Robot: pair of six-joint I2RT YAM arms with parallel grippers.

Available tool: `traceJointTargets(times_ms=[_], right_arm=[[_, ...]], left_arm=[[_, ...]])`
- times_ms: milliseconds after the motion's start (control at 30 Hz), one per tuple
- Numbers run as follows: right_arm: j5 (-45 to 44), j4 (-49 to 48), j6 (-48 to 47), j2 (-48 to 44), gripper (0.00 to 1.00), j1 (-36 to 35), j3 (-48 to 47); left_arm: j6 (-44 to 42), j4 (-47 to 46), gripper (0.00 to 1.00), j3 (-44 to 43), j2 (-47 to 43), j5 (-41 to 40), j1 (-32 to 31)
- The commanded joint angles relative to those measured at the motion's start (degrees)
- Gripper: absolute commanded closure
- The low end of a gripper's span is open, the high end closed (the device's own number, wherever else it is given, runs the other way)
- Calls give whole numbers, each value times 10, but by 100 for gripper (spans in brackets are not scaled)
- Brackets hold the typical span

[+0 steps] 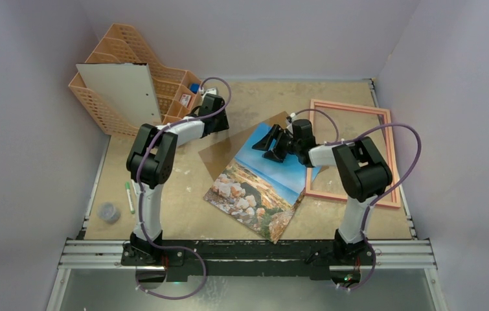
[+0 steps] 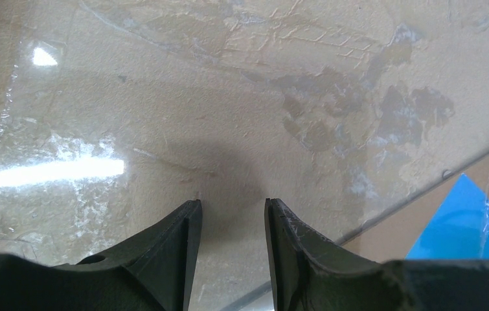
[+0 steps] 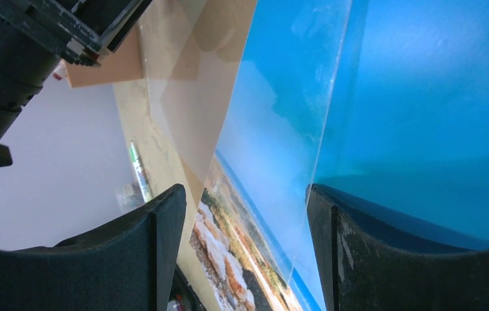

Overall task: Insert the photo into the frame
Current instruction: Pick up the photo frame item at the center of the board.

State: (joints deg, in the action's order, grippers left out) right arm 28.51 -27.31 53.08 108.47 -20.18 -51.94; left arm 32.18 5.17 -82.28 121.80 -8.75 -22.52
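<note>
The photo [image 1: 254, 188] lies flat at mid-table, blue sky toward the back, partly on a brown backing board [image 1: 219, 155]. The frame [image 1: 348, 105] lies at the right with its salmon-wood side up, its near-left corner touching the photo. My right gripper [image 1: 269, 146] is open and empty just above the photo's sky; its wrist view [image 3: 245, 188] shows the photo [image 3: 423, 97] and a clear pane [image 3: 280, 129] over part of it. My left gripper [image 1: 219, 123] is open and empty [image 2: 232, 202] above the clear pane [image 2: 164, 129]; a corner of the photo [image 2: 462, 220] shows at the right.
An orange desk organiser [image 1: 131, 58] stands at the back left with a white board [image 1: 122, 97] leaning on it. A green marker [image 1: 129, 194] and a small grey round thing [image 1: 109, 212] lie near the left arm's base. Walls close in on both sides.
</note>
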Motion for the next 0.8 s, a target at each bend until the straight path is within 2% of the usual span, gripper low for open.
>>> traceJointTargets(times_ms=[0,267,533,767], right_arm=[[45,-92,68,-8,29,-4,49],[56,-205,98,-2,36,-4,35],[27,-199,99,54,42,-4,-36],[-3,-178,83,58,70,-4,-60]], left_arm=[[18,106,57,33,36,27,-1],[22,100,57,43,29,30,-1],[23,94,57,43,11,42,-1],[21,95,57,37,-11,50,-1]])
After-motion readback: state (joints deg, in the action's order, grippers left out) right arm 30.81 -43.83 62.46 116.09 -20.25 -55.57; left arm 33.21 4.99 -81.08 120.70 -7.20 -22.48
